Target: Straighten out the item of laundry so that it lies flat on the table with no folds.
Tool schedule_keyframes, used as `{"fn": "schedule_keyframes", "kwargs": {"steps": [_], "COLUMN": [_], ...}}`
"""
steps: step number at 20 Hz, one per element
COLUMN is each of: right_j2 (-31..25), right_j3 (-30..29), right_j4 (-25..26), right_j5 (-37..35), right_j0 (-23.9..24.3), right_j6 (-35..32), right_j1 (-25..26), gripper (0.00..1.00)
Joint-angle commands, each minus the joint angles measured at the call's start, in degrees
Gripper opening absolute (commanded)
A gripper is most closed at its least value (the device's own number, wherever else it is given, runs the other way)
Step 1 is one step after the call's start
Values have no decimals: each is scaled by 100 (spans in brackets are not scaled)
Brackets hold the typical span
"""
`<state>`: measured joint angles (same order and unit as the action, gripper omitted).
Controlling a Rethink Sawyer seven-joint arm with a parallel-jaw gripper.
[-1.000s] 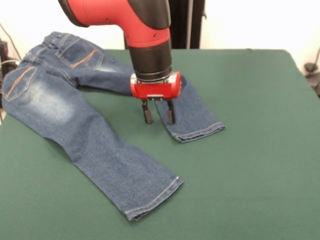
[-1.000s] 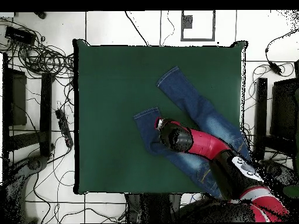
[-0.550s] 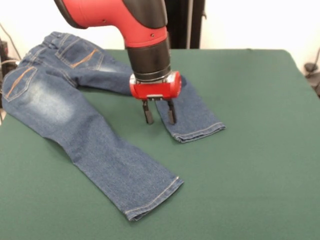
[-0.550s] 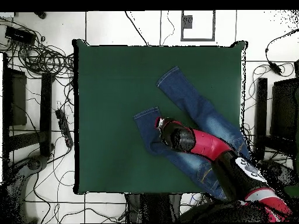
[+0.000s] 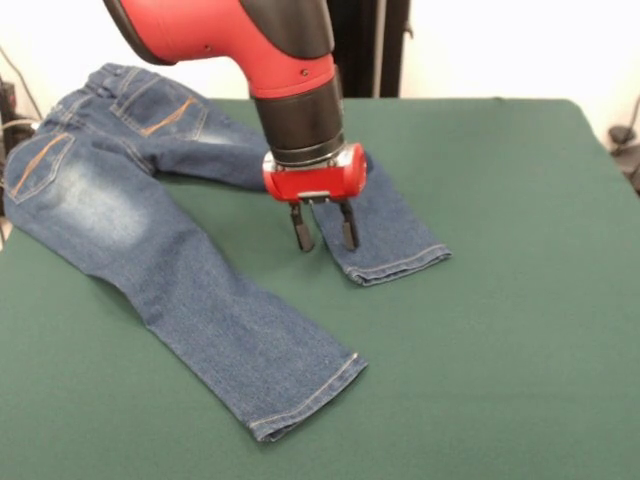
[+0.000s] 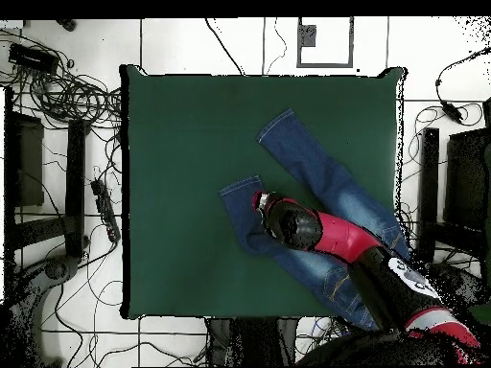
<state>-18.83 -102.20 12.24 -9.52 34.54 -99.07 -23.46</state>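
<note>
Denim jeans point(image 5: 150, 220) overhang the table's point(image 5: 500, 300) corner edge; the spread end effector point(image 5: 324, 228) hovers over one leg.

Room around the jeans

I see bare table point(image 5: 520, 300) toward one long edge and both its corners; jeans point(image 5: 150, 250) and arm point(image 5: 290, 90) block the other side.

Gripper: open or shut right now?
Open. In the front view the gripper hangs with its two fingers apart over the shorter leg of the jeans, holding nothing.
</note>
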Motion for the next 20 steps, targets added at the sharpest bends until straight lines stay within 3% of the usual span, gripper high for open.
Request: {"fn": "schedule_keyframes", "kwargs": {"steps": [1,6,10,12,20], "right_j2": [-191,559,980,1073,910], "right_j3": [456,1061,1513,1665,1579], "right_j4": [-148,-368,-292,-274,-346], "right_j5": [-1141,-2916,-3644,-3847,-3558], "right_j0": [-726,-1314,-1683,-1772,-1583], "right_j6": [-265,-350,-496,-566,-476], "right_j1": [930,1138,1414,1510,1582], "gripper": [100,100,100,100,100]}}
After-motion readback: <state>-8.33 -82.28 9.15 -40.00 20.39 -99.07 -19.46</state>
